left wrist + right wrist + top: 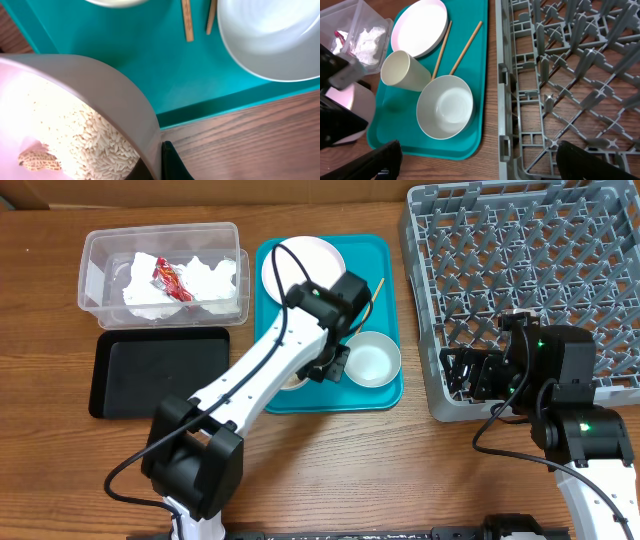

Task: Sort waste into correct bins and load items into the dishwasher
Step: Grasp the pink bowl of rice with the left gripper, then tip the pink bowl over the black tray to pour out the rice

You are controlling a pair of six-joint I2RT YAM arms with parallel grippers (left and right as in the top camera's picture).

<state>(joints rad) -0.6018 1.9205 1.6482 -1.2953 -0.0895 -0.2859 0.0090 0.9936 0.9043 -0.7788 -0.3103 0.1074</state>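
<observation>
Left fingers (173, 162) pinch the rice bowl (100, 85), its rim cut off by the frame; right fingers (370, 162) spread wide.

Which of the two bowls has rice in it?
The pinkish bowl clamped in the left claw: rice grains and a peanut lie inside. The white bowl beside it on the teal tray is empty.
</observation>
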